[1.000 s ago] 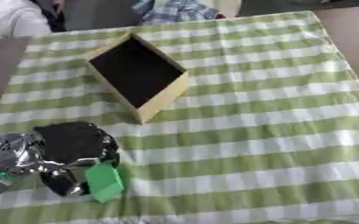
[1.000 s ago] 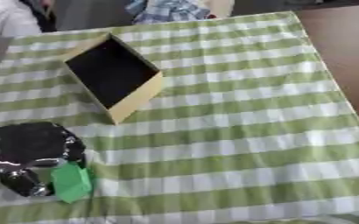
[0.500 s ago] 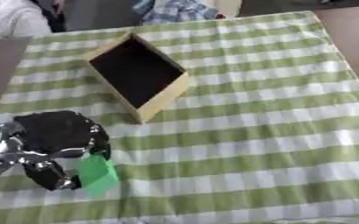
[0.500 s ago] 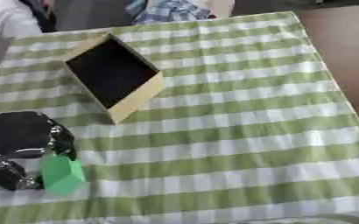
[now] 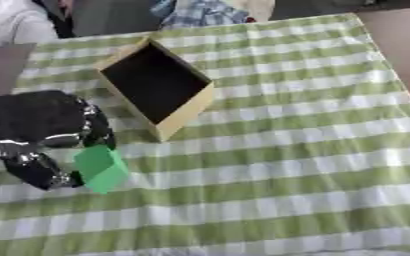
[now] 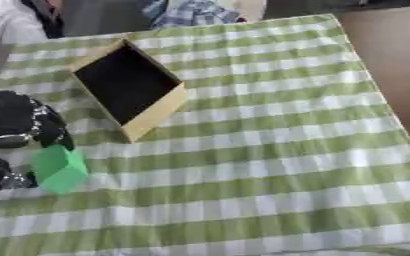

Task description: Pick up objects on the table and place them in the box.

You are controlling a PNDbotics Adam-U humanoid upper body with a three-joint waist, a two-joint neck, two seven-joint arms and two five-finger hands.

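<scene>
My left hand (image 5: pixel 42 130), black with silver joints, is at the left edge, its fingers and thumb curled round a green block (image 5: pixel 101 168) that hangs just below the fingertips, above the cloth. The open box (image 5: pixel 156 87), tan-walled with a dark inside, lies tilted on the checked cloth to the upper right of the hand, its near corner a short way from the block. My right hand shows in neither view.
A green and white checked cloth (image 5: pixel 296 150) covers the table. Bare brown table edge (image 6: pixel 392 45) shows at the upper right. Clothing of people (image 5: pixel 200 11) shows at the far edge.
My left hand has lifted with the green block and carried it up the view toward the box. The whole picture has also shifted a little.
</scene>
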